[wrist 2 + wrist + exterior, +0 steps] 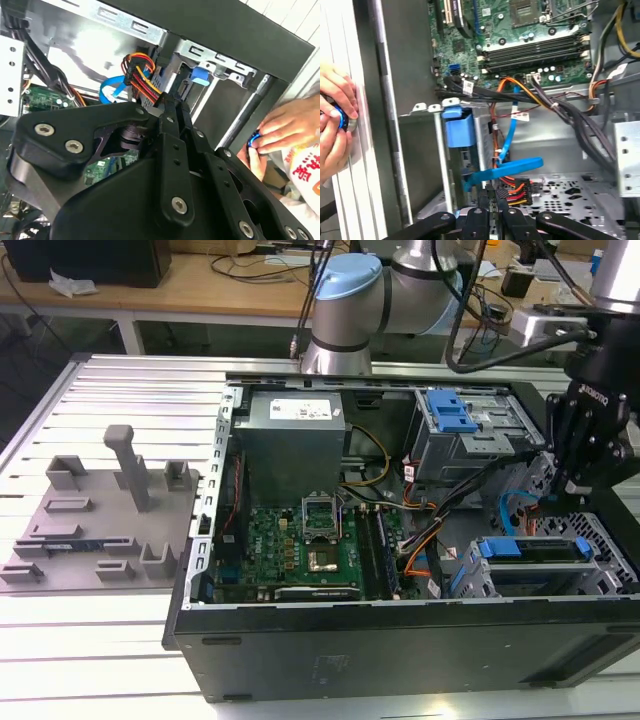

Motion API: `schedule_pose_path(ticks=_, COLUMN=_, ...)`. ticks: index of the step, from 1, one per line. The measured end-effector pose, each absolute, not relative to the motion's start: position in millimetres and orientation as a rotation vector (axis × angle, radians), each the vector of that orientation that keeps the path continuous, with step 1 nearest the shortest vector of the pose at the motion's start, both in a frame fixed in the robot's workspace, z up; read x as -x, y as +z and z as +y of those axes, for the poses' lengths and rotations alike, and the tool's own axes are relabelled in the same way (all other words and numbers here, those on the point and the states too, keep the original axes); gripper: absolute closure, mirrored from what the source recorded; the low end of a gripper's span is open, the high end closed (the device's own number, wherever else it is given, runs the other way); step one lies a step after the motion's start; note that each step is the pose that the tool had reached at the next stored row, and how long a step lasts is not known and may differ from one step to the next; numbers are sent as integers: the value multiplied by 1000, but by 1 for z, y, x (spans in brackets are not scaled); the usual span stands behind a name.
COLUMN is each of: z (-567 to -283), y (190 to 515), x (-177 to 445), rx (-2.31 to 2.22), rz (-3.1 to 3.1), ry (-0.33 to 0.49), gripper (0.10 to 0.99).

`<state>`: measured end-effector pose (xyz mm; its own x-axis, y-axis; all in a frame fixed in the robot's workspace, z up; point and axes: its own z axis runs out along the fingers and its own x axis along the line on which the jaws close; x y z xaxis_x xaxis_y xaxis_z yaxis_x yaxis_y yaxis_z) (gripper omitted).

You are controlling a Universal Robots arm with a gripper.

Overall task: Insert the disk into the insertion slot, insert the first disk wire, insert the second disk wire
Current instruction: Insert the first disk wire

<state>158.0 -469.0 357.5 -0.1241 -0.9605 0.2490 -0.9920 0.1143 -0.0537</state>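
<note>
Closest to the lens in both wrist views is the black gripper [169, 102] [492, 197], and its linkage covers much of what lies below it. Its two fingers are drawn almost together on the small dark plug of the first disk wire [516, 188]. The plug is mostly hidden between them, so I cannot tell where it meets the drive. This wire is a thin bundle of red, orange and yellow strands which bends in a short loop at the fingertips. The second disk wire [506, 170], flat and bright blue, passes just beside the bundle and curves away toward the motherboard [530, 30]. In the exterior view the disk [530, 550] sits inside the insertion slot [612, 540], a grey perforated cage at the corner of the open computer case [400, 640] on the exterior view's right. The disk's blue caddy frame shows, but its label cannot be seen. Outside the case wall a person's hand [285, 131], cut off at the edge, closes on a small blue round object. The case lies on a ribbed aluminium table [120, 390], with a grey fixture plate [100, 525] on the exterior view's left and a wooden desk [200, 285] behind.
</note>
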Motion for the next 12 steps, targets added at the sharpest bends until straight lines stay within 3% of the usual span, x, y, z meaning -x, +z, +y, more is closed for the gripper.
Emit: schedule_pose_path(ticks=12, z=-484, y=357, x=-162, rx=-2050, rz=-2315, ry=123, gripper=918)
